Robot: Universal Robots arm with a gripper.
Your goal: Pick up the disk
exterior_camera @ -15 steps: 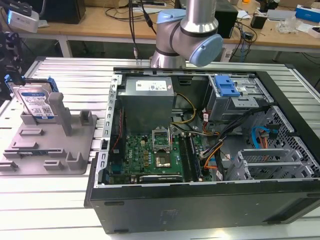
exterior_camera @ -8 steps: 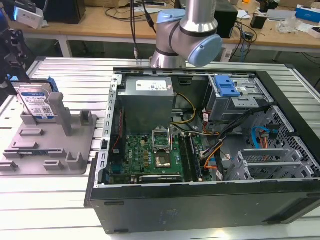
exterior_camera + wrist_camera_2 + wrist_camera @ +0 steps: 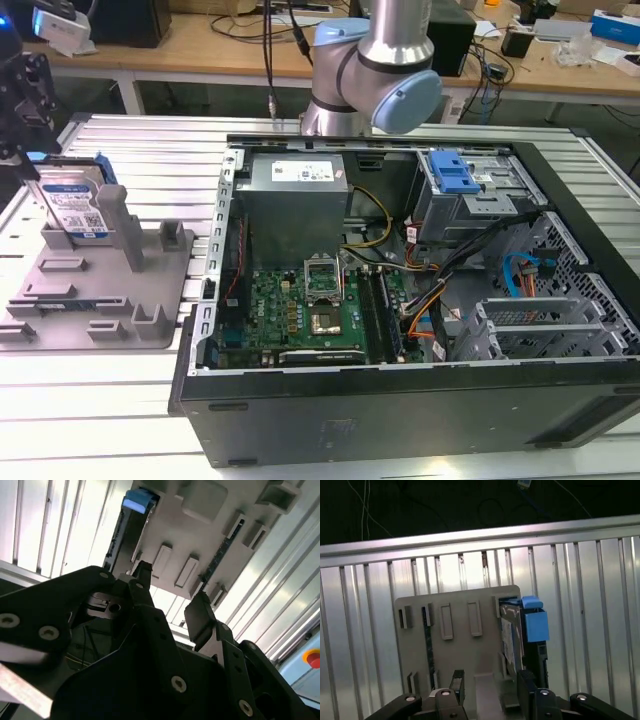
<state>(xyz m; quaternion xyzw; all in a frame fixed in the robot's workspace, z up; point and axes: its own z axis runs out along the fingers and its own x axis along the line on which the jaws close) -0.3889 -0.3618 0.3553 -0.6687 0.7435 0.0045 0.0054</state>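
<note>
The disk (image 3: 74, 206) stands on edge in the grey fixture (image 3: 150, 300) at the exterior view's left, with its white-and-blue label facing out and a blue rail on top. My gripper (image 3: 25, 150) hangs just above it, slightly toward the exterior view's left, and does not touch it. In the first wrist view the disk (image 3: 511, 632) with its blue rail sits at one corner of the fixture (image 3: 455, 645). The gripper (image 3: 491, 682) is open there, with nothing between its dark fingers (image 3: 525, 680). The second wrist view shows the open gripper (image 3: 170, 595) and the disk's edge (image 3: 125, 535).
An open black computer case (image 3: 400, 400) fills the exterior view's middle and right, holding a silver power-supply box (image 3: 295, 195), a green motherboard (image 3: 300, 310) and a silver-grey drive cage with a blue latch. The arm's base (image 3: 370, 60) stands behind it. The ribbed metal table (image 3: 90, 410) extends around the fixture.
</note>
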